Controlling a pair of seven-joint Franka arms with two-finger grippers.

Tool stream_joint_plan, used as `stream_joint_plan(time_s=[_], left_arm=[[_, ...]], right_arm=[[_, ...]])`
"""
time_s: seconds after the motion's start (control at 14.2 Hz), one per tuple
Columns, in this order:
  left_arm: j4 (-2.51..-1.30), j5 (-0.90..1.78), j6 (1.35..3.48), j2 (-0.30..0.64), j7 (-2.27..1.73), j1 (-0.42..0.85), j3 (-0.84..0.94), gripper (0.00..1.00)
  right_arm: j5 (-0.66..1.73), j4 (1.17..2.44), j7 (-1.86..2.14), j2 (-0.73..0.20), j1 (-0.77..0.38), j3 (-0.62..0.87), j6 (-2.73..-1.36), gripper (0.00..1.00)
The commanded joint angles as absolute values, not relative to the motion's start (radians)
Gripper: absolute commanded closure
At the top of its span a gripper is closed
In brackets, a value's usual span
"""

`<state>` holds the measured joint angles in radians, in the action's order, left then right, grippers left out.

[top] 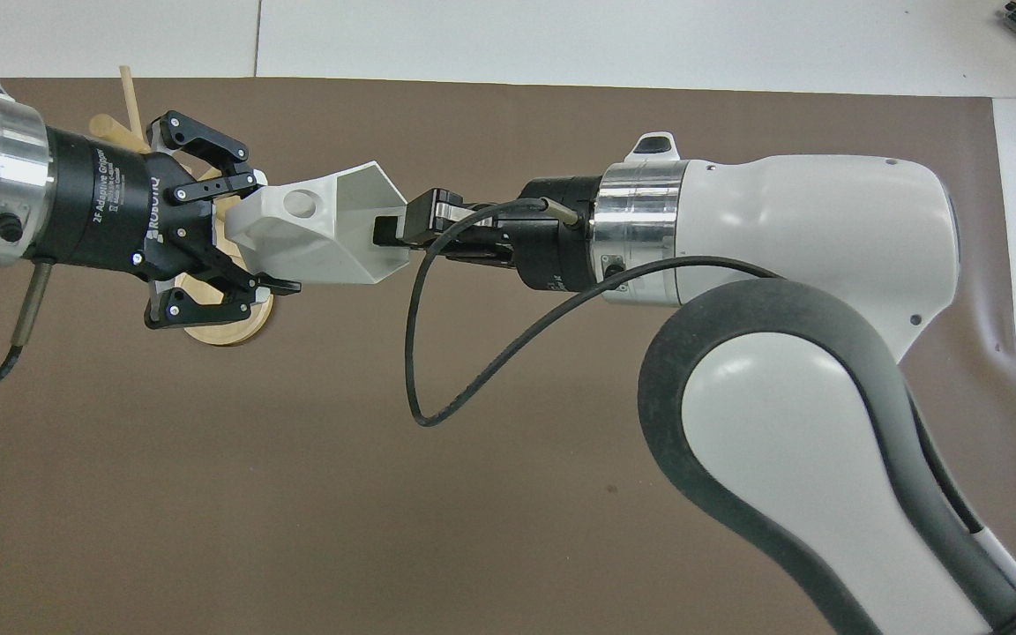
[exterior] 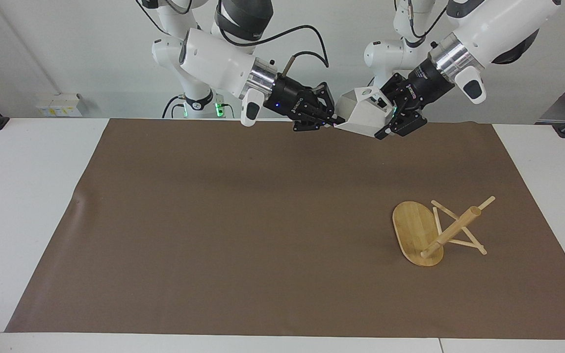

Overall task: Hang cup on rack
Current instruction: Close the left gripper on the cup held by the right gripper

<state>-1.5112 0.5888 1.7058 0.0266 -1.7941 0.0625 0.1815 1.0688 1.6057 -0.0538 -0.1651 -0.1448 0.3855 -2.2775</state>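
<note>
Left hand (exterior: 386,120): pinching the wide body of the small white faceted cup (exterior: 363,117), held in the air.
Right hand (exterior: 334,122): pinching the cup's rim.
Light bamboo rack (exterior: 434,233): standing upright on the brown mat, toward the left arm's end of the table (exterior: 22,196); partly hidden under the left hand from overhead.

Your right gripper (exterior: 334,122) and left gripper (exterior: 386,120) meet raised at the top centre of the facing view, both clamped on the cup (exterior: 363,115) between them.

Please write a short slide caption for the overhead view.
Handover in mid-air: left gripper and right gripper both grip the white faceted cup above the brown mat; bamboo rack stands upright.
</note>
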Motion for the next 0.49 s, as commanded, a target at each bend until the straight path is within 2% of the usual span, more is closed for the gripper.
stream_joint_plan(time_s=[0.0,0.28,0.35,0.42], left_arm=[[-1.540,0.607,1.763,-0.002,-1.818,0.058,0.164,1.00],[-1.545,0.609,1.767,-0.003,-1.827,0.057,0.161,1.00],[-1.548,0.607,1.773,-0.008,-1.827,0.057,0.161,1.00],[-1.552,0.607,1.776,-0.008,-1.827,0.057,0.161,1.00]], right_arm=[[1.080,1.615,-0.046,-0.160,-0.138,0.396,-2.284,1.00],[1.078,1.615,-0.090,-0.160,-0.141,0.397,-2.284,1.00],[1.077,1.615,-0.095,-0.160,-0.141,0.397,-2.284,0.96],[1.075,1.615,-0.098,-0.160,-0.144,0.397,-2.284,0.80]])
